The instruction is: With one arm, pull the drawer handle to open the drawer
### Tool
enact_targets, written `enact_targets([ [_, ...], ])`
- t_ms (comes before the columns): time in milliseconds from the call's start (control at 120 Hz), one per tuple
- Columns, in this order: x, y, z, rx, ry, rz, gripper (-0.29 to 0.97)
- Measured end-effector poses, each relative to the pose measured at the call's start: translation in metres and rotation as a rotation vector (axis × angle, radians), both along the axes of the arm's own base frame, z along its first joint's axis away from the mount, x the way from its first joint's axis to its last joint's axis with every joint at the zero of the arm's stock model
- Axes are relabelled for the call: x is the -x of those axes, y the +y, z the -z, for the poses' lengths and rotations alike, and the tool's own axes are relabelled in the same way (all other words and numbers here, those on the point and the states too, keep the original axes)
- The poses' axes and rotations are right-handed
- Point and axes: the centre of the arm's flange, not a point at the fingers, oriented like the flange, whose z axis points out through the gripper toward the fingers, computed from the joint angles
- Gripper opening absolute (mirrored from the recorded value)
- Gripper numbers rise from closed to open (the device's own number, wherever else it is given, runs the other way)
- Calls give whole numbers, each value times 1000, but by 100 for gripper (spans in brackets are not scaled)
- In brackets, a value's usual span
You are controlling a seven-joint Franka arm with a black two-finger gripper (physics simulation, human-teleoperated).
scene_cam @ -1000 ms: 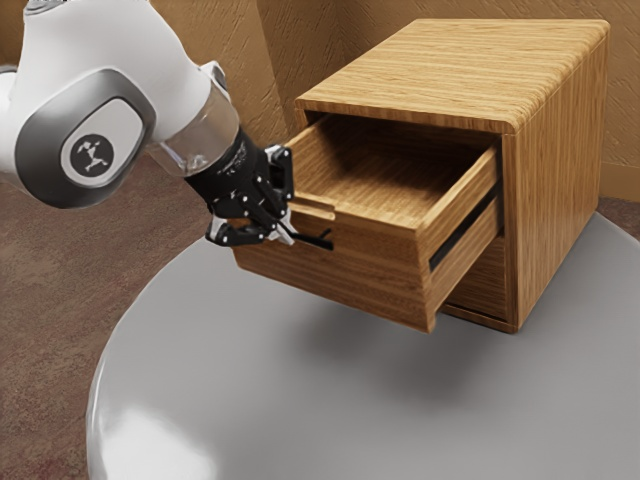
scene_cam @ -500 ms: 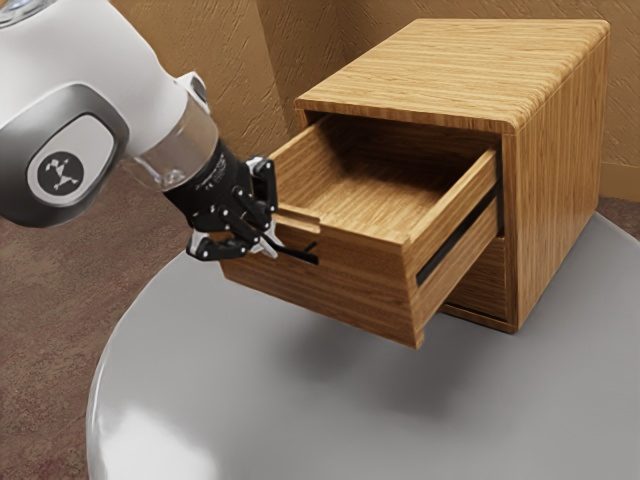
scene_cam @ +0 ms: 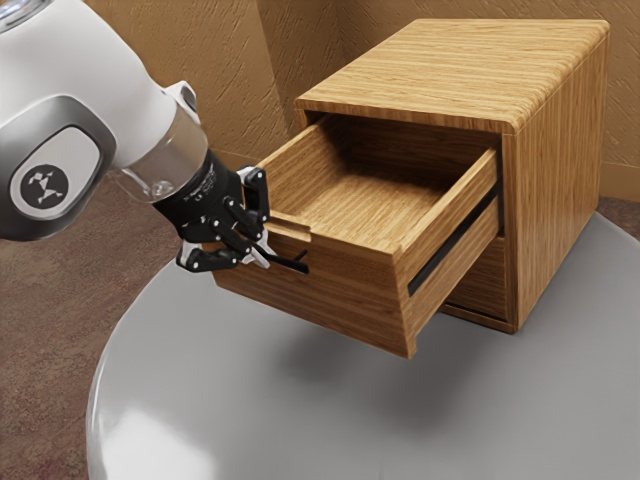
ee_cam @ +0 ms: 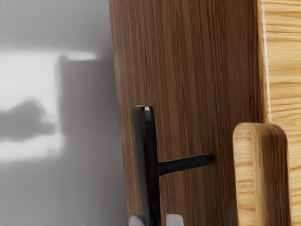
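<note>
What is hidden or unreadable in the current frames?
The handle, exterior view: mostly covered by the tool.
The handle's end by the tool, wrist view: cut off by the picture's edge.
The cabinet front below the drawer, exterior view: hidden behind the drawer.
The drawer's rear, exterior view: under the cabinet's top.

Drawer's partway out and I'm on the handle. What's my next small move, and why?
Probably pull slightly further straight out from the cabinet. The gripper is shut on the black handle, and the rear of the drawer sits inside the cabinet, so some travel seems left.
</note>
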Motion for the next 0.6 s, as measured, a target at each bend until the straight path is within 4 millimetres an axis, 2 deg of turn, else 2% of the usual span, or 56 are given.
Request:
enact_targets([
  [175,3,0,-4,0,-8,3,-6],
  [342,16,0,-21,1,-47,5,4],
  [475,27,-5,-35,-3,-77,16,18],
  [542,28,-6,-50,-3,-101,18,31],
  [600,19,-5,-69,-3,-116,15,40],
])
